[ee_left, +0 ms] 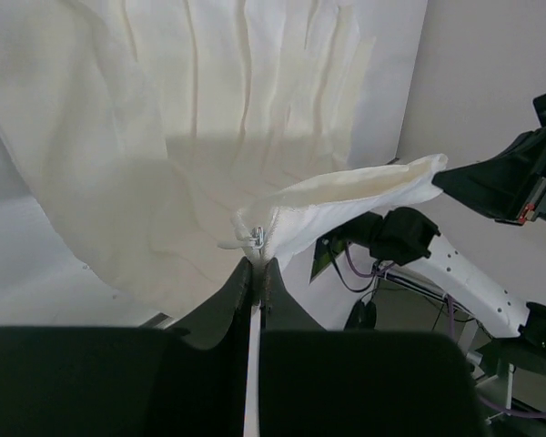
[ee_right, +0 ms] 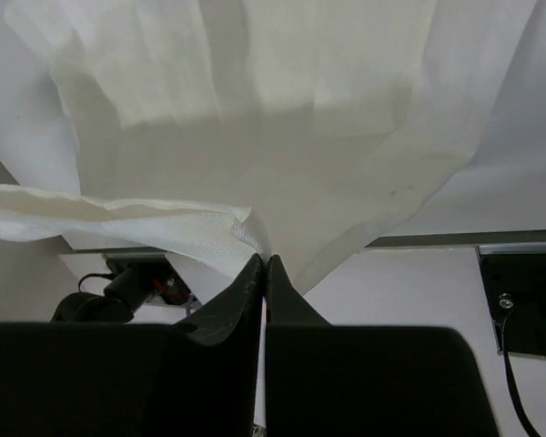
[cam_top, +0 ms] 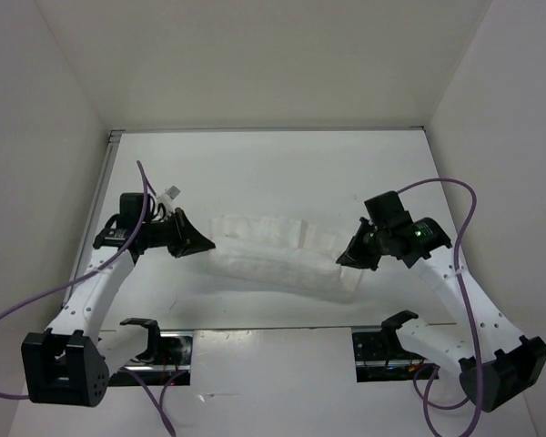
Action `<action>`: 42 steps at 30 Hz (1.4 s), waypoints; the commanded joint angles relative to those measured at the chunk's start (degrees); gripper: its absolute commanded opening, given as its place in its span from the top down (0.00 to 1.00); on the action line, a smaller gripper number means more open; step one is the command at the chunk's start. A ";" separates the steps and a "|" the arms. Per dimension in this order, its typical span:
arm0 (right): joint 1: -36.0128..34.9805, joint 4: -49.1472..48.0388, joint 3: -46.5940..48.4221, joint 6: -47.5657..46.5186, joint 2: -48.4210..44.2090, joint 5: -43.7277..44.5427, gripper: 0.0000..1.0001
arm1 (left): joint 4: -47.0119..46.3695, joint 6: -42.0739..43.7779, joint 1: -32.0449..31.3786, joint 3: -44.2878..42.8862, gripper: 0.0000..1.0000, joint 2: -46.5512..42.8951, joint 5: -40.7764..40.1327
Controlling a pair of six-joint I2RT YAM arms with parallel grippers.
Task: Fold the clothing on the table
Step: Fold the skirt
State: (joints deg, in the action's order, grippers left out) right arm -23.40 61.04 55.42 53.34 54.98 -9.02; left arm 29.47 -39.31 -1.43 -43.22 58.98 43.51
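Clothing (cam_top: pixel 278 255): thin white fabric, cream in the wrist views, run through with many straight pleats that fan outward from each held end. Spread as a long band across the middle of the table (cam_top: pixel 255 173), slanting slightly nearer at its right end. Shows from above as two overlapping strips, a shorter one on the far side and a longer one on the near side. Drawn out between both arms, one end in each grip.

Left end: pinched by the left gripper (cam_top: pixel 207 244), jaws pressed together on a folded edge with only a sliver of cloth between them. Small metal clasp (ee_left: pixel 255 237) on the fabric just above the pinch.

Right end: pinched by the right gripper (cam_top: pixel 343 261), jaws likewise clamped tight on a corner of the cloth; woven edge curling off to the left in the right wrist view.

Hard to make out: with the held edge lifted well off the table, the top view does not settle whether the middle hangs free or lies flat. Pleat lines washed out from above, white on white. Upper part of the garment cut off by the frame in both wrist views. Exact spot of each pinch covered by the black fingers from above.

Surroundings: purple cables (cam_top: pixel 36 305) looping from both arms; white walls (cam_top: pixel 36 109) on three sides; opposite arm (ee_left: pixel 455 273) visible past the cloth in the left wrist view.
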 commanded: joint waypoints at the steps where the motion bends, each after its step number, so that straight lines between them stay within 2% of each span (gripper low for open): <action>1: 0.97 5.23 4.78 0.11 2.14 5.93 1.00 | 1.13 0.56 0.38 -3.09 1.00 2.18 -1.76; 7: 5.90 1.73 9.01 -6.22 9.34 11.55 1.00 | -6.53 0.02 0.38 -11.78 1.00 13.78 -8.77; 13: 6.43 -2.23 12.16 -7.46 16.11 16.12 1.00 | -12.68 0.72 0.38 -20.40 1.00 23.98 -11.60; 20: 6.43 -2.94 14.54 -6.94 21.48 22.36 1.00 | -13.21 5.56 -1.55 -28.84 1.00 35.75 -12.83; 25: 6.43 -2.41 15.85 -6.41 23.86 25.01 1.00 | -13.92 6.79 -4.54 -32.27 1.00 39.27 -14.50; 30: 6.43 -2.94 16.39 -7.64 23.86 22.90 1.00 | -12.96 7.32 -5.60 -31.59 1.00 34.90 -13.89; 34: 5.91 2.40 13.76 -6.86 18.35 20.36 1.00 | -7.42 8.11 -5.60 -25.54 1.00 25.95 -13.27; 37: 2.49 7.23 13.05 -2.99 11.59 19.04 1.00 | -2.34 6.45 -5.60 -20.78 1.00 11.65 -15.11; 40: 2.48 9.53 13.05 -1.66 7.52 18.33 1.00 | -0.12 4.60 -5.60 -17.60 1.00 4.50 -15.64; 42: 2.48 10.59 13.74 -1.66 7.51 19.03 1.00 | -0.12 4.07 -5.60 -17.60 1.00 4.48 -15.64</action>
State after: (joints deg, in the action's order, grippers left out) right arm -21.54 61.34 68.69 51.62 63.86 3.55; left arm 27.97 -34.98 -8.49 -61.49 64.40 33.15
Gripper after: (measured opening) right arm 0.011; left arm 0.022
